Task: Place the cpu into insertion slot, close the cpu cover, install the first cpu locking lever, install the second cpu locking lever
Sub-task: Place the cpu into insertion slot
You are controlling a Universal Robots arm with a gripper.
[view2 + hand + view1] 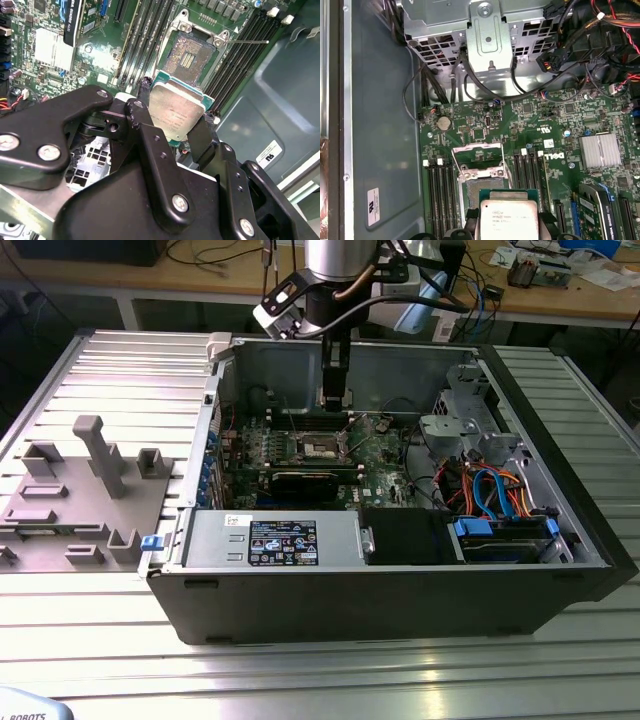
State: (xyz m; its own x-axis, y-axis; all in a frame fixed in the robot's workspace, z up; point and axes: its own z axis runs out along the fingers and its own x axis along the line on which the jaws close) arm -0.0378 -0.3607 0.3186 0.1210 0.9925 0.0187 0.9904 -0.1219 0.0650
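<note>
While tool (177,117) clamps cpu (175,102) by two opposite edges, chip hangs over board, near insertion slot (187,57) but not in it. Slot bare, contact field exposed. Cpu cover (480,173) stands flipped up at slot's edge. Thin locking lever (247,42) juts free beside slot. Judgement: no step finished; placing underway, cover and both levers left.

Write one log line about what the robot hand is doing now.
hand: shut on cpu | cpu: held clear of insertion slot | cpu cover: open
</note>
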